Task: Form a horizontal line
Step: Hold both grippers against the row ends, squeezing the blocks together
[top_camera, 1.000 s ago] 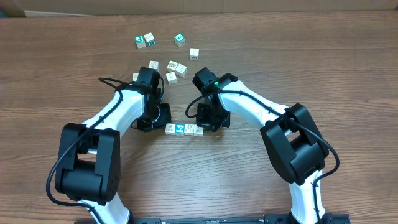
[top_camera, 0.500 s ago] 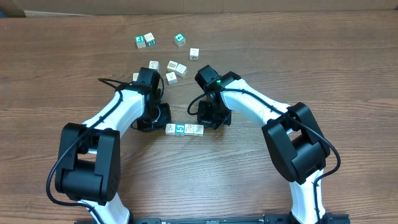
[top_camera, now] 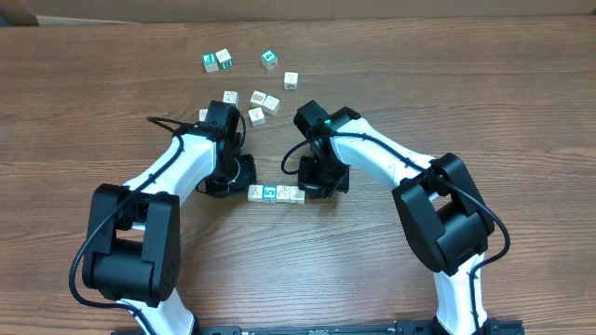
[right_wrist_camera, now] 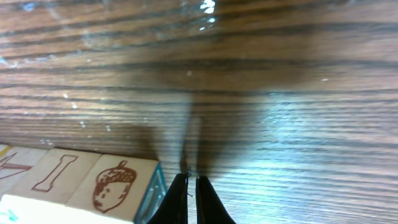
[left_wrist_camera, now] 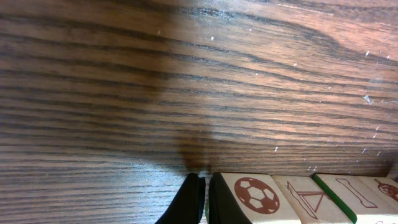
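The line of four small cubes [top_camera: 276,194] lies low on the wooden table [top_camera: 93,112], running left to right between the two arms, the cubes touching or nearly touching side by side. Both claws are clenched with nothing between their fingers. The left gripper [left_wrist_camera: 204,186] stands at the left end of the row, its closed tips hard by the end cube [left_wrist_camera: 252,193]; whether they press on it or stop just short cannot be told. The right gripper [right_wrist_camera: 188,183] stands at the other end, just beside the last cube [right_wrist_camera: 115,183].

Shut fingers at each end read as blunt pushers rather than pincers. The likely aim is to bracket the row from both sides, close any gaps and square it up without lifting a cube. The row looks largely formed, so what remains is probably fine straightening.

A white "5" can be read on the blue cube [top_camera: 269,193], second from the left in the overhead view. The wrist views show reddish-brown line drawings on other faces: a football on the left end cube, a sailboat-like shape [left_wrist_camera: 305,196] next, then a letter "I", and an acorn on the right end cube. The loose whitish cubes [top_camera: 256,102] and green cubes [top_camera: 210,62] farther back carry marks too small to read. No brand shows.
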You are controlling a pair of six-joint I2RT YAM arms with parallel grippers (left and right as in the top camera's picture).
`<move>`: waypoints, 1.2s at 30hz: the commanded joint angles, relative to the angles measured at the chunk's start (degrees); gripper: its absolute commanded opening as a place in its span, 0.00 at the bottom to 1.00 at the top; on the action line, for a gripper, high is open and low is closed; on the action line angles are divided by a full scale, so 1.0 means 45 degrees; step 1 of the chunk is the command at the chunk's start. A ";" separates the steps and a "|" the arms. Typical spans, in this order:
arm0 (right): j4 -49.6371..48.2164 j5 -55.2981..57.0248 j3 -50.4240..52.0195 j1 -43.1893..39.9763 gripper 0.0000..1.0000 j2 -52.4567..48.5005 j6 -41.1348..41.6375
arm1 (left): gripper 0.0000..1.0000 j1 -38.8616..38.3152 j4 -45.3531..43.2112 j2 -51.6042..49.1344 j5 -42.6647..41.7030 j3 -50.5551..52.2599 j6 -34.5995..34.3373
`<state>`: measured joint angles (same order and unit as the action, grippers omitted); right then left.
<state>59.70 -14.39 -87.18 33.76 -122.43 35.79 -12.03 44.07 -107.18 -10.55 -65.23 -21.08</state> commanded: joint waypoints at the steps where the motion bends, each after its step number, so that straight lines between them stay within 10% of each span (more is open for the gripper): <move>1: -0.0204 -0.0306 -0.0228 0.0068 0.04 -0.0131 -0.0044 | 0.04 -0.0097 -0.0015 -0.0087 -0.0189 0.0083 -0.0180; 36: -0.1088 -0.0685 -0.0233 -0.0165 0.04 -0.0131 -0.0044 | 0.04 -0.0607 -0.0189 -0.0087 0.0146 0.0083 -0.0466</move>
<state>55.37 -15.59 -87.18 32.97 -122.43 35.79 -13.54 43.75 -107.18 -7.66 -65.23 -22.20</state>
